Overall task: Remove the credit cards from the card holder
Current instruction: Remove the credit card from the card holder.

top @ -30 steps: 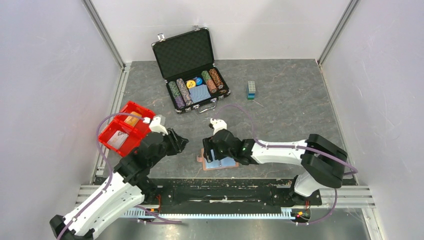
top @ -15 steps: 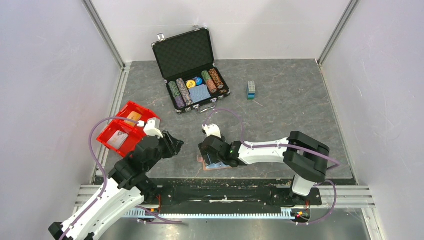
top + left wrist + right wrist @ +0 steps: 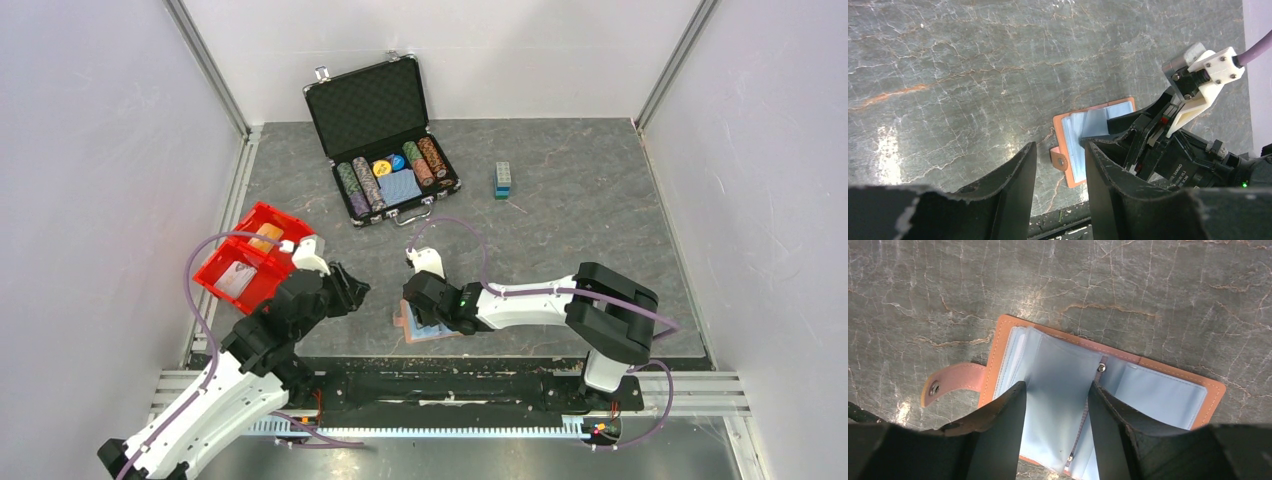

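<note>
The card holder [image 3: 432, 328] lies open near the table's front edge, brown leather with light-blue sleeves [image 3: 1153, 392] and its closing tab [image 3: 950, 382] pointing sideways. My right gripper [image 3: 1057, 390] stands open right over it, its fingers [image 3: 1010, 405] straddling the middle sleeve by the spine. Whether a card sits in the sleeves I cannot tell. My left gripper [image 3: 1059, 150] hovers open and empty to the holder's left, with the holder [image 3: 1068, 150] and the tab ahead of its tips. Two credit cards lie in the red bin: a pale one [image 3: 237, 280] and an orange-yellow one [image 3: 265, 238].
The red bin [image 3: 212, 270] sits at the left edge beside my left arm. An open black poker-chip case [image 3: 368, 105] stands at the back. A small blue-green block [image 3: 503, 180] lies at the back right. The metal rail [image 3: 480, 385] runs just in front of the holder.
My right gripper has come down a little over the holder and its jaws have narrowed. My left gripper drew back slightly and stays open.
</note>
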Tool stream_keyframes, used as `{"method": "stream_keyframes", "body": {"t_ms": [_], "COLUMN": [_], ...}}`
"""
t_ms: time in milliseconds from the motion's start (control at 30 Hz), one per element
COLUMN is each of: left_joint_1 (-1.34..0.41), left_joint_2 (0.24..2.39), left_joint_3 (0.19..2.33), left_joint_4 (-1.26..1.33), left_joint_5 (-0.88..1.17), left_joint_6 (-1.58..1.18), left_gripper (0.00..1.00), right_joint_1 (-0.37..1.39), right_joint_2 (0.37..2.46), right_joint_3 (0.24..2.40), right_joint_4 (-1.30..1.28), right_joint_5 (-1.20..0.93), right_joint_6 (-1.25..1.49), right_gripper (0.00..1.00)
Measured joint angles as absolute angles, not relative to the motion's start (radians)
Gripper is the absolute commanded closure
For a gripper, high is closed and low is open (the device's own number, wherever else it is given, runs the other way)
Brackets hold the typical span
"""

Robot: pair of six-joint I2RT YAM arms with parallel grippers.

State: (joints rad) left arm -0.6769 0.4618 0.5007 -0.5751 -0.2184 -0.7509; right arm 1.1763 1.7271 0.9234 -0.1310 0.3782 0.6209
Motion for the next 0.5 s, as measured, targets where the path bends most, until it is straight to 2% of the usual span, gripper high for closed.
{"method": "stream_keyframes", "body": {"t_ms": [300,500], "left_joint_1": [-0.677,-0.677], "left_joint_2": [0.614,0.767], "left_joint_3": [0.463,0.42], "left_joint_4": [-0.482,-0.372], "left_joint_5": [-0.095,0.005], "left_joint_6": [-0.751,-0.759], "left_gripper": [0.58,0.59], "right_joint_1": [1.172,1.118], "right_joint_2": [1.658,1.583], "right_joint_3": [0.812,0.656], "right_joint_4": [-0.014,0.175], "right_joint_5": [0.338,0.228], "right_joint_6": [0.637,0.682], "right_gripper": [0.71,0.75]}}
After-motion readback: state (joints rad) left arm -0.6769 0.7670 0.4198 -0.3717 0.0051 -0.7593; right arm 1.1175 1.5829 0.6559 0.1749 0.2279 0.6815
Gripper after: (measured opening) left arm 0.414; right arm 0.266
